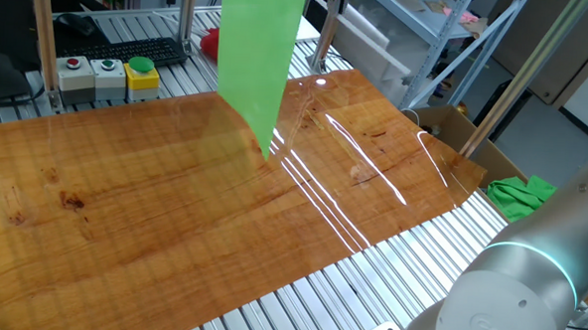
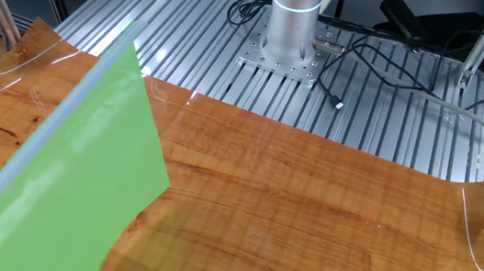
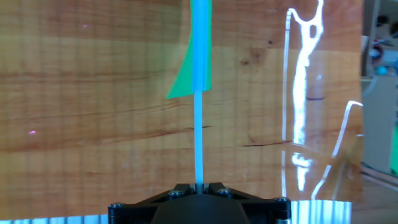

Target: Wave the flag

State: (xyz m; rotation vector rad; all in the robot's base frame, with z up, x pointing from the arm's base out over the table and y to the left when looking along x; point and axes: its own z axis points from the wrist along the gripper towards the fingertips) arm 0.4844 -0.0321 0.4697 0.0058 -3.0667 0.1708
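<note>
The flag is a bright green sheet (image 1: 259,54) on a thin pale rod (image 3: 198,143), held up in the air above the wooden tabletop (image 1: 152,219). In the other fixed view the sheet (image 2: 82,192) hangs below the rod (image 2: 56,126), which slants up to the right. In the hand view my gripper (image 3: 198,185) is shut on the rod's near end, and the sheet (image 3: 189,74) starts farther along the rod. The gripper itself is just in frame at the top edge of one fixed view and out of frame in the other.
A box with red, green and yellow buttons (image 1: 109,75) and a keyboard (image 1: 130,50) lie at the back. A red cloth (image 1: 210,42) shows behind the flag. A cardboard box (image 1: 445,122) and a bunched green cloth (image 1: 521,195) sit at the right. Robot base (image 2: 297,18) has cables (image 2: 379,45).
</note>
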